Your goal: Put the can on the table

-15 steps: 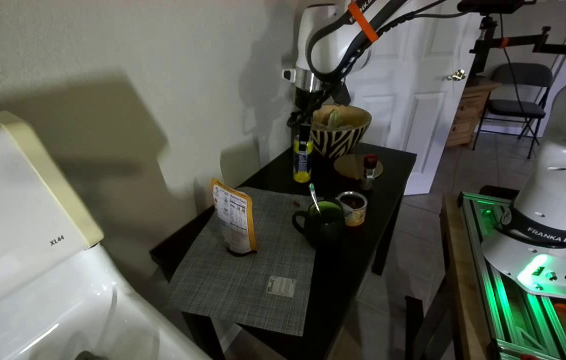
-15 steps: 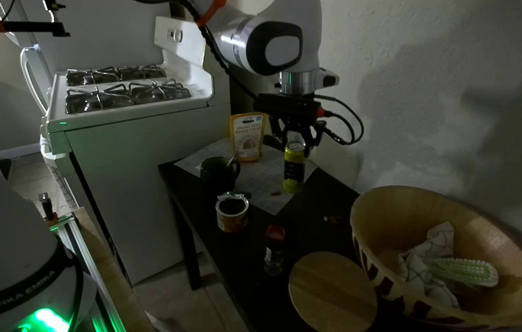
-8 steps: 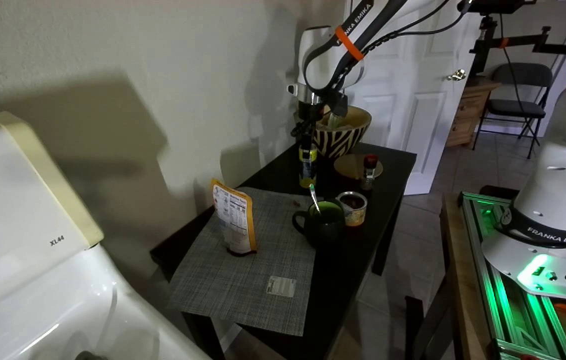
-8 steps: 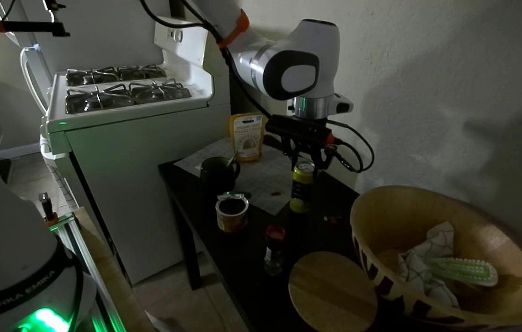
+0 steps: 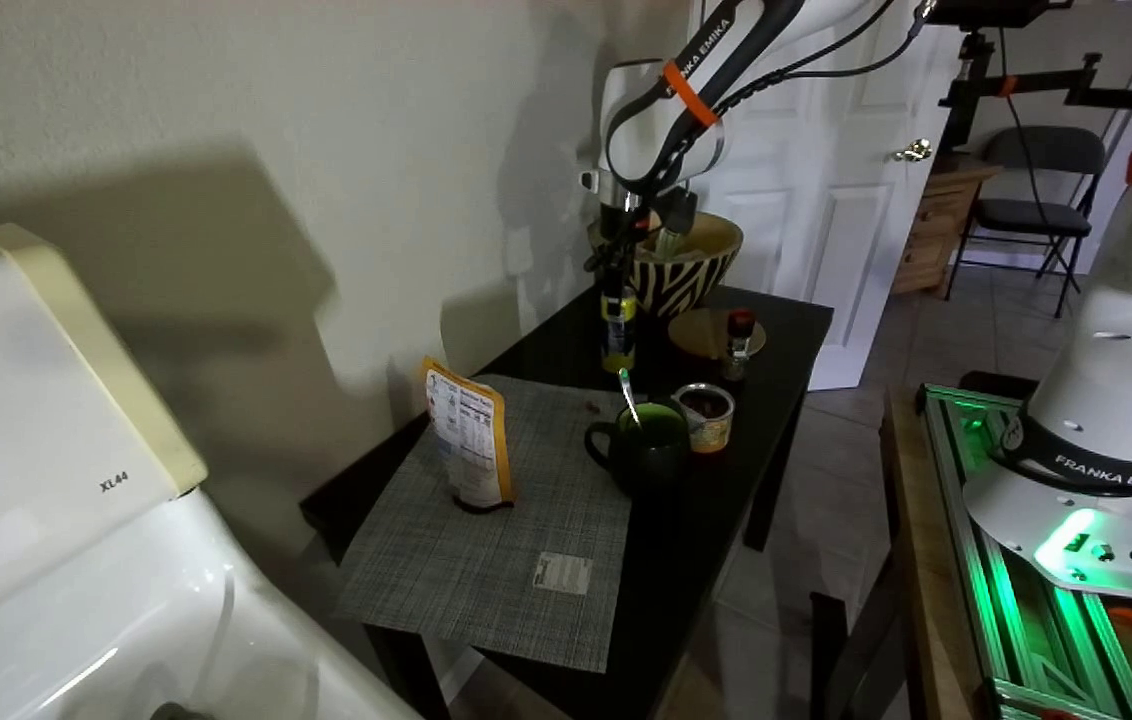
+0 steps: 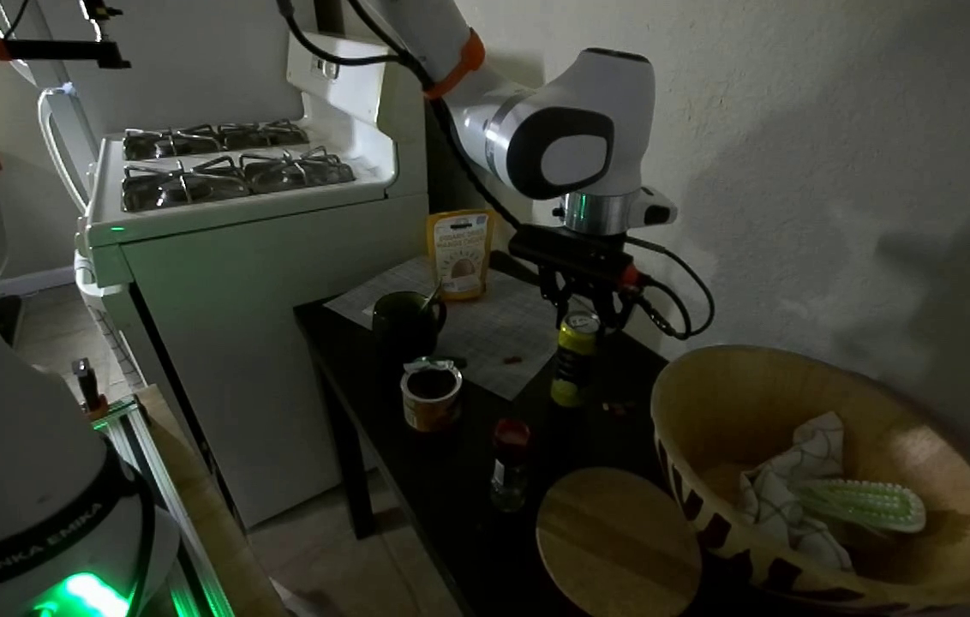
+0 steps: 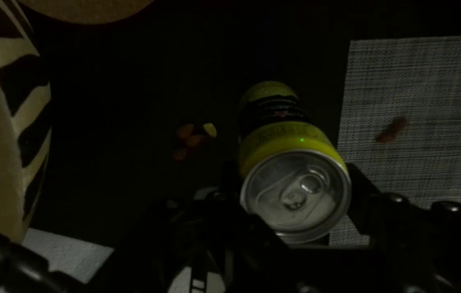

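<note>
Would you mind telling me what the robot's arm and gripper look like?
The rounded white robot arm has a dark-rimmed oval joint cover, a silvery metal wrist ring, bright orange bands, black cables, and a black base band lettered FRANKA EMIKA in white. The angular, two-fingered black gripper has exposed linkages.

The can (image 7: 293, 162) is shiny metal on top, the mat (image 5: 546, 500) looks woven, the bowl (image 6: 879, 433) smooth wood, the wall (image 5: 346, 180) rough
</note>
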{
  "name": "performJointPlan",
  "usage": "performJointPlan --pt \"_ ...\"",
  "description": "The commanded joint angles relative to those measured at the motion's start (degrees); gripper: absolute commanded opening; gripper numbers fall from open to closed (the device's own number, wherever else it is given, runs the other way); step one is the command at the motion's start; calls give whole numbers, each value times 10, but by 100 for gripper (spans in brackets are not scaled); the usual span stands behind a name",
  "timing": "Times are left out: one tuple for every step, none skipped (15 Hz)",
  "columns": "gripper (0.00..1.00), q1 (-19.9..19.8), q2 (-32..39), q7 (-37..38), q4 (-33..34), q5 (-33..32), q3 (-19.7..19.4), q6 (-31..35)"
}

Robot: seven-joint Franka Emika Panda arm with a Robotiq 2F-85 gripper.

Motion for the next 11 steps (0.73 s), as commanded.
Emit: performJointPlan --pt "88 -10 1 7 11 11 7 -19" --pt "89 -10 -1 8 10 11 7 -20" --pt "95 -8 -10 17 7 2 3 -19" --pt "99 -8 -25 18 3 -2 1 -22" --pt "100 -11 -46 11 -5 2 1 -23" --pt "100 -14 -72 5 -13 5 1 -27" --pt "100 -15 -100 -8 -20 4 0 -40" --pt "100 -16 -128 -24 -26 -1 -3 -55" --pt "100 -17 -160 -53 -37 9 -3 -57" --pt "100 -7 -86 -18 5 2 -7 -37" --pt "100 -6 -113 -30 1 3 -11 -49"
